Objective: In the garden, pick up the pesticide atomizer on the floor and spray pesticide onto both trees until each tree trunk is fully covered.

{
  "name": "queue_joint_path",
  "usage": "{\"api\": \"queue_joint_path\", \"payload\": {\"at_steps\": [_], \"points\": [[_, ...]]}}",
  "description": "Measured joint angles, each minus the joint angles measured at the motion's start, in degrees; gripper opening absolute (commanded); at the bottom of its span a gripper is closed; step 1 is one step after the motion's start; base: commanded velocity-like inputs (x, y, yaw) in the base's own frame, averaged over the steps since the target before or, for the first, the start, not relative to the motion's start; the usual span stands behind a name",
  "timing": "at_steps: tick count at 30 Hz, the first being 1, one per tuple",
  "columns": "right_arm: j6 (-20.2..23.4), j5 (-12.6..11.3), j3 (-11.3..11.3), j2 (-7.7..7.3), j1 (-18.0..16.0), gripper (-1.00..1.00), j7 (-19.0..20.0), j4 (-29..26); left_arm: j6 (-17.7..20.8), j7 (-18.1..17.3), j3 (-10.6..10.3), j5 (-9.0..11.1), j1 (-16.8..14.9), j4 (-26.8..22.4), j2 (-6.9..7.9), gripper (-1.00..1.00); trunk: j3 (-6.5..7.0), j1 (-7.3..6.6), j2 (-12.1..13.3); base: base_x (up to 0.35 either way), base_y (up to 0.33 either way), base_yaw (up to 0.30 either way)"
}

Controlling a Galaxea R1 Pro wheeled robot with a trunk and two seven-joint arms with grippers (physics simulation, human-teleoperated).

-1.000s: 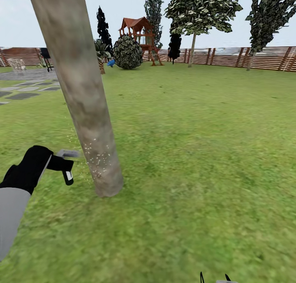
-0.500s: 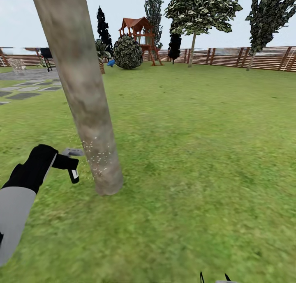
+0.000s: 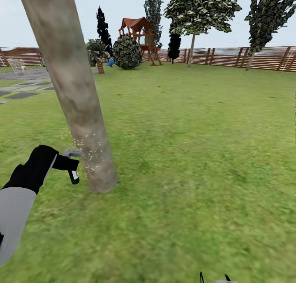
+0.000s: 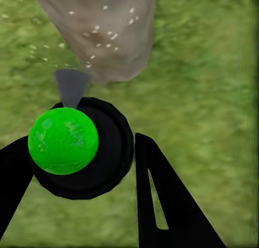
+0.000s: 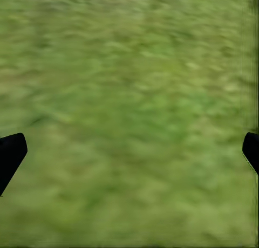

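Black atomizer (image 3: 70,167) pinched in left pincer (image 3: 61,163) (white label unreadable); right pincer (image 5: 129,151) spread over grass (image 5: 129,86).

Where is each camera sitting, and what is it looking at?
Head view: up on the robot's head, looking forward and down over the lawn at the leaning tree trunk; its left arm holds the pesticide atomizer.
Left wrist view: on the left arm, looking along the left gripper, jaws shut on the atomizer, toward the trunk's base.
Right wrist view: on the right arm, looking at grass past the open right gripper.
Shared: head and left wrist views both show the speckled trunk.
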Motion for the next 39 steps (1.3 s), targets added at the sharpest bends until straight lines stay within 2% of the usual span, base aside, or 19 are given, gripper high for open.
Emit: {"api": "queue_joint_path", "payload": {"at_steps": [6, 15, 21, 31, 39], "points": [[0.0, 0.0, 0.1, 0.15, 0.0, 1.00, 0.0, 0.0, 0.0, 0.0, 0.1, 0.0, -0.1, 0.3, 0.00, -1.00, 0.00, 0.00, 0.0, 0.050, -0.270, 0.168], [-0.1, 0.0, 0.0, -0.03, 0.0, 1.00, 0.0, 0.0, 0.0, 0.0, 0.0, 0.0, -0.1, 0.3, 0.00, -1.00, 0.00, 0.00, 0.0, 0.135, -0.248, 0.012], [-0.1, 0.0, 0.0, 0.05, 0.0, 1.00, 0.0, -0.1, 0.0, 0.0, 0.2, -0.1, 0.0, 0.3, 0.18, -1.00, 0.00, 0.00, 0.0, 0.011, -0.022, 0.050], [-0.1, 0.0, 0.1, 0.16, 0.0, 1.00, 0.0, -0.1, 0.0, 0.1, -0.3, -0.2, 0.2, 0.4, 0.06, -1.00, 0.00, 0.00, 0.0, 0.001, 0.000, 0.251], [-0.1, 0.0, 0.1, 0.16, 0.0, 1.00, 0.0, 0.0, -0.1, 0.1, -0.1, -0.2, 0.4, 1.8, -0.16, -1.00, 0.00, 0.00, 0.0, 0.076, -0.206, 0.015]]}}
